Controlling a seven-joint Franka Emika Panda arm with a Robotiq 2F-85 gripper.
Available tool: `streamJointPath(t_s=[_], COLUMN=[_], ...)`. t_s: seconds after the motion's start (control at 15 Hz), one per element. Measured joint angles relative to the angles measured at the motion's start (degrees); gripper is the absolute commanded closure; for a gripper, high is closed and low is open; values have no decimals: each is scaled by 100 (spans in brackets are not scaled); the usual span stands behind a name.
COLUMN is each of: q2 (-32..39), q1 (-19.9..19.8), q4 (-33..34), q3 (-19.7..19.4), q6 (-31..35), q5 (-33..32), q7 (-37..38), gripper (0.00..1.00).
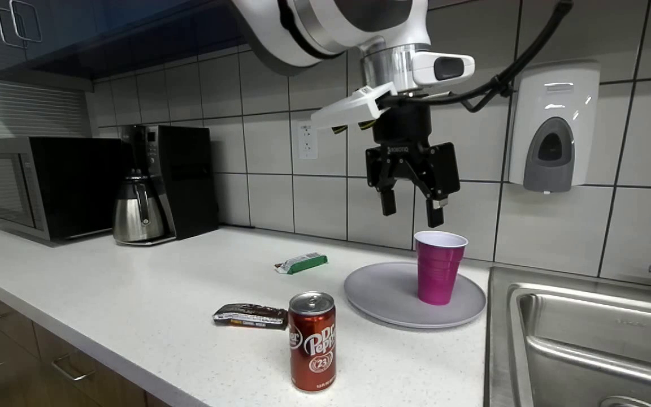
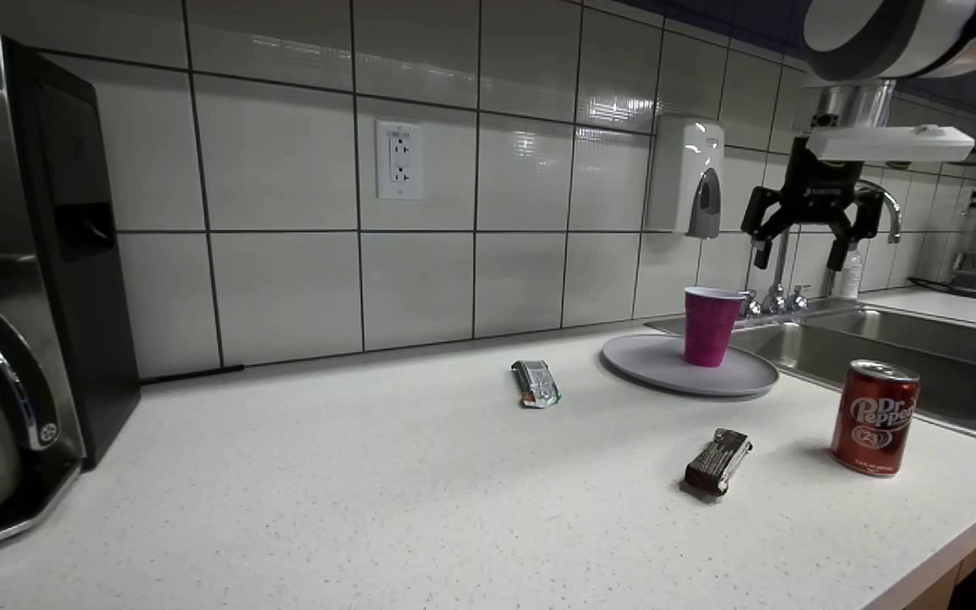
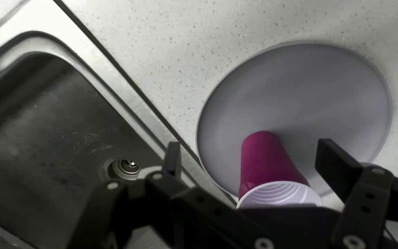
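My gripper hangs open in the air, with nothing between its fingers. Nearest to it is a magenta cup with a white inside, lower down and apart from the fingertips. The cup stands upright on a flat grey plate. In the wrist view the cup appears between the spread fingers, part of its rim hidden by the gripper body. A red Dr Pepper can stands on the counter. Near the can lies a dark wrapped bar; a green wrapped bar lies farther back.
A steel sink borders the plate's side of the counter, with a faucet behind. On the tiled wall hangs a soap dispenser. A coffee maker and a microwave stand at the counter's far end.
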Motion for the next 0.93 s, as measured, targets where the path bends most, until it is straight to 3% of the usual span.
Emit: streamJointPath(t_s=[0.93], q2=[1977], q1=[48], q4=[1986], q3=[-204], q6=[18], q5=[18], q7=[578], gripper=[0])
